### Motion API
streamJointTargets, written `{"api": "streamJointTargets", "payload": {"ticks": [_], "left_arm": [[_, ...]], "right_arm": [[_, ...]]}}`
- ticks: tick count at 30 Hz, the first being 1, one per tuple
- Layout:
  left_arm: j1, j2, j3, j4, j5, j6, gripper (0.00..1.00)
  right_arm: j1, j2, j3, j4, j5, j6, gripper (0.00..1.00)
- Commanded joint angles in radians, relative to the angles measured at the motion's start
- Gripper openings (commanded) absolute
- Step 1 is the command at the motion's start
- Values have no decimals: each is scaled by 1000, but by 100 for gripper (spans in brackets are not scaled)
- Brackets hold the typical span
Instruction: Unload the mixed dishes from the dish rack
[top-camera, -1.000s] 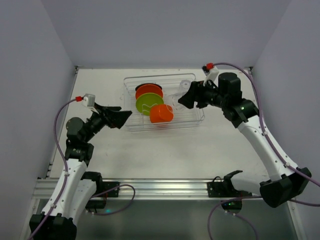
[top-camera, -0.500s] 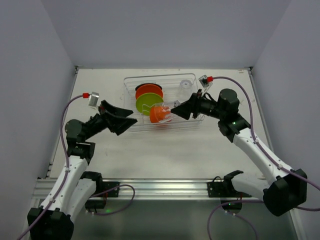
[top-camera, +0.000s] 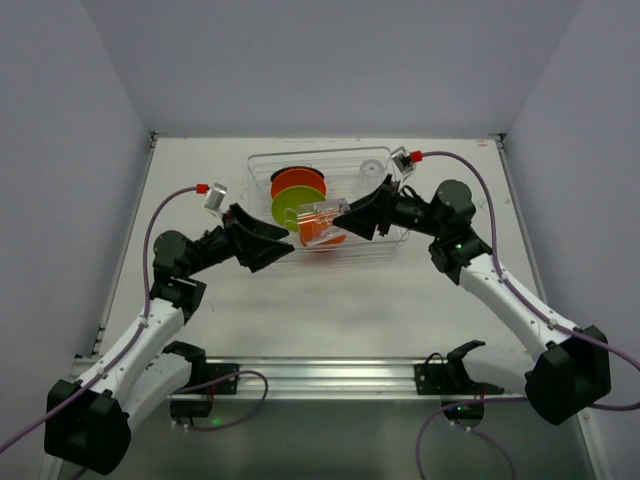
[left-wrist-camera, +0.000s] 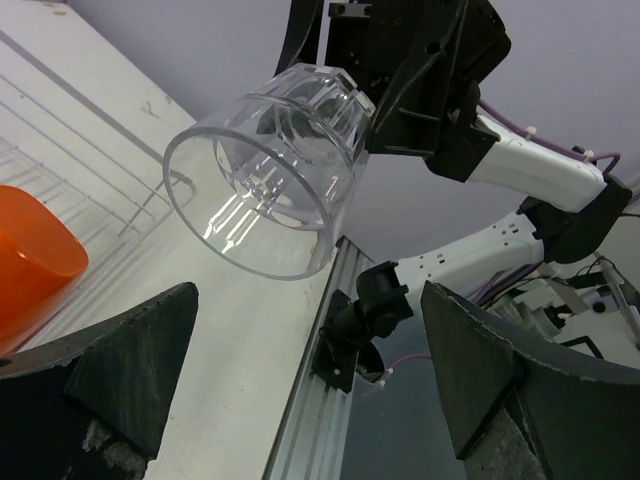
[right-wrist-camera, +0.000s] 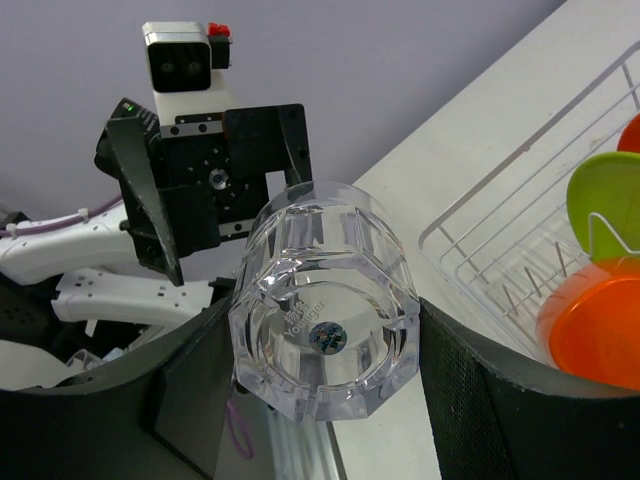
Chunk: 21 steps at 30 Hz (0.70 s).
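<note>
Top external view: the left hand (top-camera: 280, 248) reaches in from the left with its fingers spread wide, pointing at a glass cup (top-camera: 318, 222) that hangs just beyond the fingertips without touching them. The cup lies on its side in the air over the near part of the dish rack (top-camera: 380, 245), in front of the orange cup (top-camera: 328, 241) that sits inside. The right hand (top-camera: 345, 218) comes in from the right and pinches the glass cup between its two fingers. Behind it, an orange plate (top-camera: 298, 182) and a green plate (top-camera: 288, 207) stand on edge in the rack, and a second glass cup (top-camera: 373, 168) sits at the rack's far right corner. The rack rests on the white desk (top-camera: 350, 310).

Left wrist view adds that the open mouth of the glass cup (left-wrist-camera: 265, 170) faces the left hand (left-wrist-camera: 308, 300) and floats above the gap between its fingers. The orange cup (left-wrist-camera: 30, 260) shows at the left edge. Right wrist view shows the opposite end: the thick faceted base of the glass cup (right-wrist-camera: 325, 310) is wedged between the right fingers (right-wrist-camera: 480, 400), with the left arm's camera behind it.

A second ago the right hand was over the right end of the rack and the left hand hung well back to the left. Since then the glass has travelled left and the left hand has closed in on it.
</note>
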Motion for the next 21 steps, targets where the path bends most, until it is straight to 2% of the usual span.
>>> {"api": "streamJointTargets", "payload": {"ticks": [1, 7, 12, 16, 17, 21], "left_arm": [[-10, 2, 15, 80, -14, -19, 98], [-19, 14, 15, 109, -17, -39, 93], [-27, 11, 15, 129, -24, -62, 83], [-32, 9, 10, 147, -27, -79, 70], [-35, 8, 9, 152, -27, -82, 61], [-42, 9, 5, 161, -27, -85, 52]], "right_arm": [[18, 11, 26, 95, -28, 26, 0], [56, 51, 38, 133, -26, 52, 0], [84, 76, 35, 172, -14, 66, 0], [103, 94, 38, 198, -14, 81, 0], [106, 100, 41, 202, -14, 83, 0], [123, 113, 50, 210, -12, 87, 0]]}}
